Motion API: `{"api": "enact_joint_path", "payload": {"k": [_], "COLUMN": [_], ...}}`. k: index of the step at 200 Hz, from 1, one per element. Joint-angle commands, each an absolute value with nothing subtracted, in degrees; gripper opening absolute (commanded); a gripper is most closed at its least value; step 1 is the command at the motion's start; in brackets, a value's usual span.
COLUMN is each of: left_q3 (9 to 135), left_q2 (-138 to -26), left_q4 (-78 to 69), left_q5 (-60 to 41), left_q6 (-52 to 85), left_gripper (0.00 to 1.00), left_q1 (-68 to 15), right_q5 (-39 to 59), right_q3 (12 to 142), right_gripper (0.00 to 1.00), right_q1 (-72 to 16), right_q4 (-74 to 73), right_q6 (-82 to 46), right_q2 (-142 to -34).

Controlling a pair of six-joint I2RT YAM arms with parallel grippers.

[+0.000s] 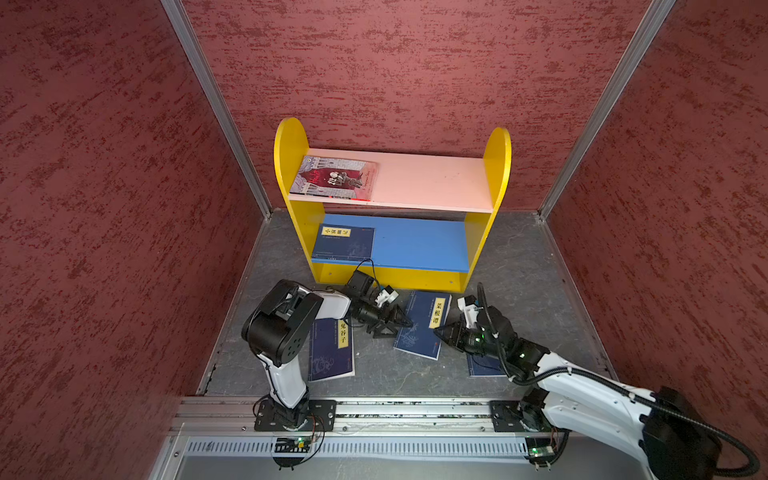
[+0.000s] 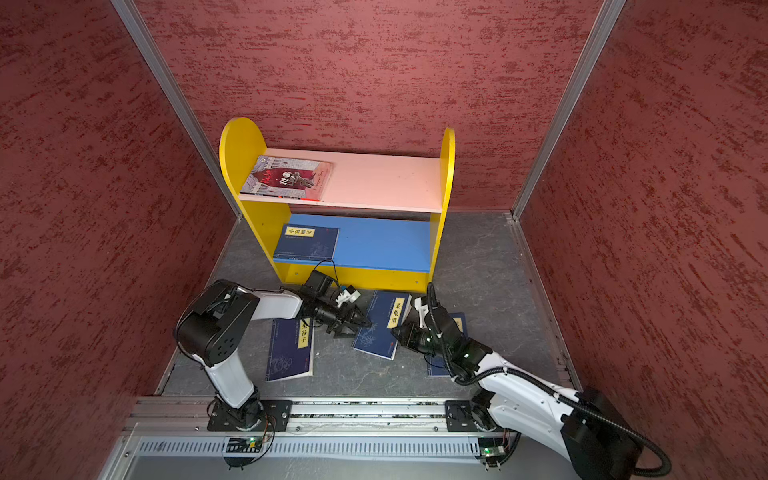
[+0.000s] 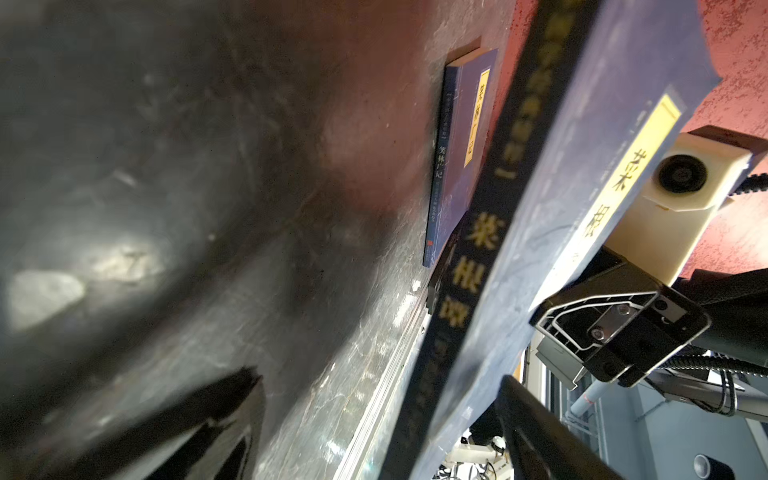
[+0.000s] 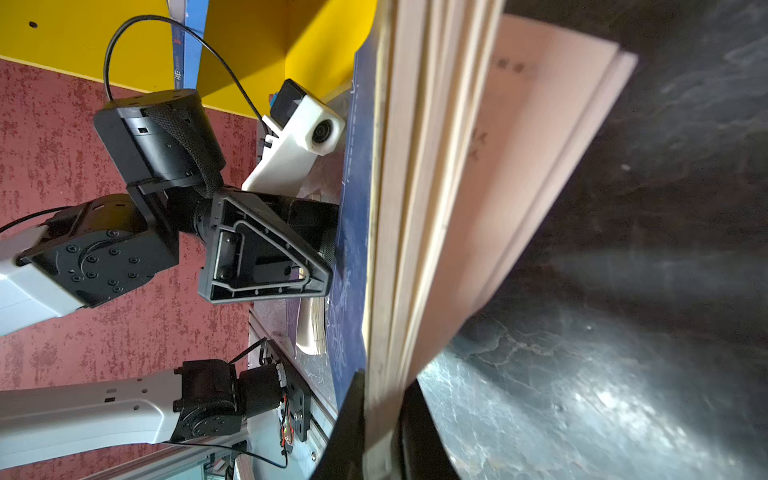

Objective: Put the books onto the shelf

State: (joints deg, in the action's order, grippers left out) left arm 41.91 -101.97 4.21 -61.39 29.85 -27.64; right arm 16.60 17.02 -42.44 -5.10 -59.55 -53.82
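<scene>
The shelf (image 1: 291, 166) (image 2: 245, 158) holds a red-and-grey book (image 1: 334, 178) (image 2: 286, 178) on its pink board and a navy book (image 1: 345, 243) (image 2: 307, 243) on its blue board. In front of it, a navy book (image 1: 419, 328) (image 2: 376, 332) (image 3: 540, 232) (image 4: 353, 208) is tilted up off the floor. My right gripper (image 1: 440, 330) (image 2: 397, 332) (image 4: 384, 380) is shut on its page edge, and the lower pages fan away. My left gripper (image 1: 401, 324) (image 2: 361, 322) (image 3: 378, 378) is open, its jaws either side of the spine edge.
Two more navy books lie flat on the grey floor: one (image 1: 332, 353) (image 2: 289, 353) beside the left arm, another (image 1: 484, 365) (image 2: 438, 365) (image 3: 461, 158) partly under the right arm. Red walls enclose the cell. A metal rail (image 1: 415, 409) runs along the front.
</scene>
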Motion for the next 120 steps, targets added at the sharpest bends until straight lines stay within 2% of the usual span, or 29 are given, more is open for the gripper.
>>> {"api": "enact_joint_path", "payload": {"k": [1, 33, 57, 76, 87, 96, 109, 120], "left_q3": [39.68, 38.99, 39.15, 39.46, 39.59, 39.89, 40.7, 41.39], "left_q2": [-99.39, -95.11, -93.07, -91.76, -91.18, -90.57, -89.8, -89.02], "left_q4": [1.88, -0.39, -0.06, 0.39, 1.02, 2.19, 4.04, 5.48], "left_q5": [-62.69, -64.07, -64.0, -64.09, -63.92, -63.72, -63.68, -63.81], "left_q6": [33.15, 34.88, 35.07, 35.0, 34.71, 33.9, 32.15, 30.83], "left_gripper": [0.77, 0.55, 0.47, 0.35, 0.23, 0.16, 0.06, 0.04], "left_q1": [-28.47, -29.33, -29.53, -29.27, -29.18, -29.18, -29.18, -29.01], "right_q5": [19.47, 22.13, 23.07, 23.81, 23.85, 23.89, 23.49, 22.86], "right_q3": [19.23, 19.29, 19.85, 19.93, 19.99, 20.09, 20.45, 20.81], "right_gripper": [0.0, 0.0, 0.0, 0.0, 0.0, 0.08, 0.36, 0.46], "right_q1": [-42.54, -42.45, -42.41, -42.39, -42.32, -42.36, -42.36, -42.29], "right_q4": [-7.49, -11.45, -11.93, -12.54, -12.48, -12.4, -11.6, -10.57], "right_q6": [-58.85, -59.07, -58.75, -58.78, -58.72, -58.76, -58.53, -58.35], "right_q2": [-54.49, -56.63, -57.72, -58.09, -58.1, -58.04, -57.93, -57.67]}}
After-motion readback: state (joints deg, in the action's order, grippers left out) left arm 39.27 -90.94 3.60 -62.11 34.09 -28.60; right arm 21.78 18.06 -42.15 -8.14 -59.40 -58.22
